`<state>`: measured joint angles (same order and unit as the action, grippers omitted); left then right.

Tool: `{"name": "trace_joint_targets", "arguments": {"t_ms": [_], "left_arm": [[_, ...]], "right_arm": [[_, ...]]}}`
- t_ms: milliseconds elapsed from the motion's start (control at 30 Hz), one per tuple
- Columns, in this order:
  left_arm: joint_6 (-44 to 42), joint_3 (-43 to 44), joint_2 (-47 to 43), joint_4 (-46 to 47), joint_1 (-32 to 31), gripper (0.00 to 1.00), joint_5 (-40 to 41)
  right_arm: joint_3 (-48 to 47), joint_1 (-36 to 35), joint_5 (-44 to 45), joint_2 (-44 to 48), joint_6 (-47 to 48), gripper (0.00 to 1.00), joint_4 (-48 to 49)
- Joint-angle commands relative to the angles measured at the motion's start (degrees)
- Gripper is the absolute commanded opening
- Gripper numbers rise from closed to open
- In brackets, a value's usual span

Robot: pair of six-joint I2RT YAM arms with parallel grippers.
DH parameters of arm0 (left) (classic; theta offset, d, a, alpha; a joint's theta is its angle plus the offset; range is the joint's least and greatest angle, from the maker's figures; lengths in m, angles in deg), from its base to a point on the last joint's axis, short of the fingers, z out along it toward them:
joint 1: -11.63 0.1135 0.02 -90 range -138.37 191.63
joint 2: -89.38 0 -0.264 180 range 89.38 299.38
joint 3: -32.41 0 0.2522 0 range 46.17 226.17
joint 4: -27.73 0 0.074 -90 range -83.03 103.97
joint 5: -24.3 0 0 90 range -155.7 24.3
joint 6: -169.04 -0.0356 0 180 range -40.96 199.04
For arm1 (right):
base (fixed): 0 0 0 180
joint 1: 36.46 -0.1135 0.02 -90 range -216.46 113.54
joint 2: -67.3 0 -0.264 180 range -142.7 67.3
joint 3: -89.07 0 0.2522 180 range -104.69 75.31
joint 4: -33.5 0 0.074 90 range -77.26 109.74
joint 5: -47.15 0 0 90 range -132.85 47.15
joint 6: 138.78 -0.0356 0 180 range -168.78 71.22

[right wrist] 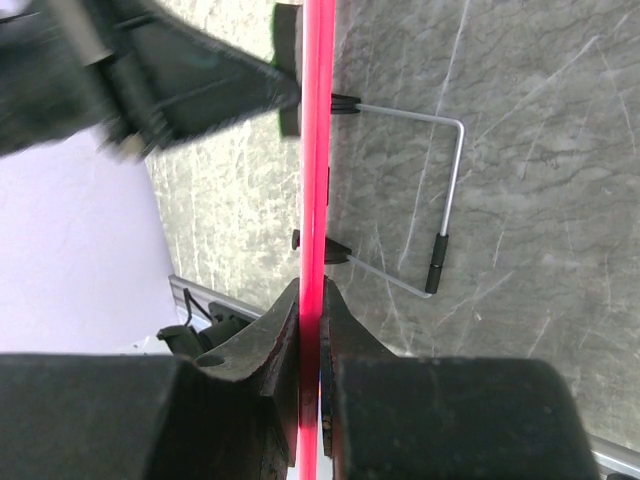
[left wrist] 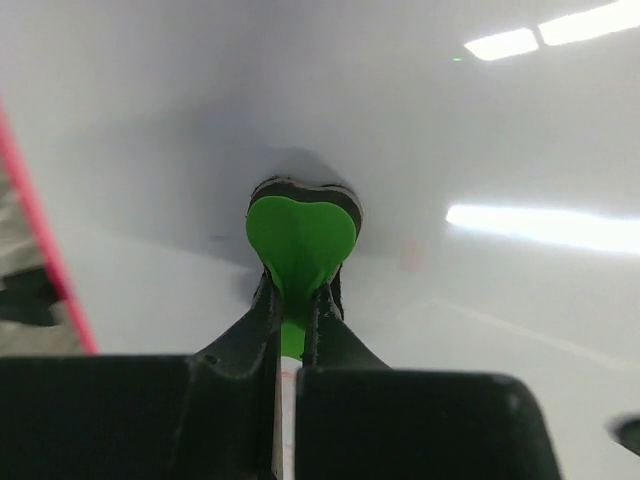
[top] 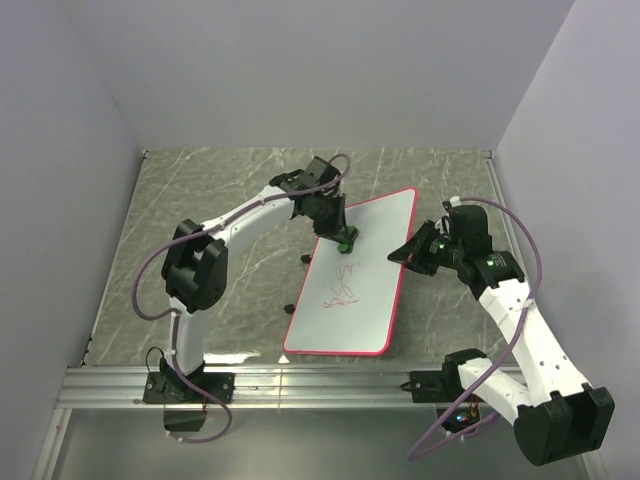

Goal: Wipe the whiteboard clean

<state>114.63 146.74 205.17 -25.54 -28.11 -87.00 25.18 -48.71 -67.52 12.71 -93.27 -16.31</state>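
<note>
Left jaws clenched on green eraser [left wrist: 300, 240], set against the whiteboard [top: 375, 240] near its far end. Right jaws pinch its red rim [right wrist: 318, 150], likely steadying it. Board sits propped on the counter [top: 200, 180]. Red scribble [top: 343, 290] mid-board is unwiped. Wiping looks barely begun; next: drag eraser nearward over scribble.

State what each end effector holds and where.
Left end effector: green eraser, by its narrow neck. Right end effector: whiteboard, by its red edge.

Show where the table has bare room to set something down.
Bare table left of the left arm, and along the far edge beyond the whiteboard. Crowded at the board's far half: left gripper with eraser, right gripper clamping its rim.
</note>
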Motion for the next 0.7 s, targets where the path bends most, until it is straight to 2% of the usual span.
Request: {"name": "trace_joint_targets", "arguments": {"t_ms": [0, 167, 267, 533, 667], "left_arm": [[-2.7, -5.5, 3.9, -2.1, 1.4, 0.0, 3.3], [-4.6, -5.7, 5.7, -3.0, 1.4, 0.0, 4.7], [-5.5, -2.7, 4.8, -4.4, -0.3, 0.0, 5.4], [-9.8, 18.9, 7.9, -12.5, -9.0, 0.0, 2.1], [-7.8, 18.8, 6.8, -10.5, -9.7, 0.0, -1.0]], "right_arm": [[-1.1, -0.8, -0.2, 2.7, 2.8, 0.0, 6.8], [-0.7, -0.9, -0.1, 3.3, 2.7, 0.0, 6.6], [-0.3, -0.9, 0.0, 3.5, 2.5, 0.0, 6.8], [0.9, -1.3, -0.2, 3.3, 2.0, 0.0, 7.8], [0.6, -1.4, -0.2, 2.7, 2.2, 0.0, 7.8]]}}
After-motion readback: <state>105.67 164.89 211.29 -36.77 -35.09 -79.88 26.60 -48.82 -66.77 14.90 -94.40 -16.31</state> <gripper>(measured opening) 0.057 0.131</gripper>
